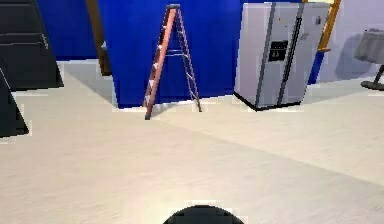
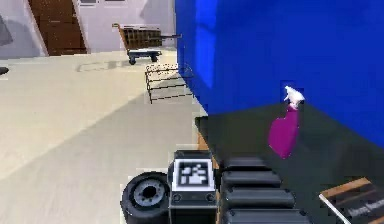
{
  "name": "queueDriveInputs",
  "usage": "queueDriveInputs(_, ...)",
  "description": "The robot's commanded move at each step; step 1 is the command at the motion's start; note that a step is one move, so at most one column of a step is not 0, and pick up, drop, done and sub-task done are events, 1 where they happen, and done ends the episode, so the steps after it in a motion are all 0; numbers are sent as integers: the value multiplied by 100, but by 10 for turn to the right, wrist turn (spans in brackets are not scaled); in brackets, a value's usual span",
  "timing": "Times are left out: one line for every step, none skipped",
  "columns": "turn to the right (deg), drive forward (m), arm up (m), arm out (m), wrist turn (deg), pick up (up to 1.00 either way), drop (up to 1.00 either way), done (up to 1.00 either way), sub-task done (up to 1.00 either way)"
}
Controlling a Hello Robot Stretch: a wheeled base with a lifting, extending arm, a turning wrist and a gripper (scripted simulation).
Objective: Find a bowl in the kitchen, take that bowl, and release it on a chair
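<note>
A grey two-door fridge stands against the blue wall at the forward view's right. At that view's right edge is a pale grey chair-like shape on a dark stand. In the arm side view the arm is drawn in at the bottom edge. A white marker square sits on it, with the gripper's dark round body left of it. Its far end is not clear, so I cannot tell whether it holds anything.
An orange stepladder leans at the blue wall. A dark door is at the left. Beside the arm, a magenta spray bottle stands on a dark tabletop. A wire rack, a cart and a brown door lie farther out across pale floor.
</note>
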Motion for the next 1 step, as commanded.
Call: queueDriveInputs(-150,0,0,0,0,0,0,0,0)
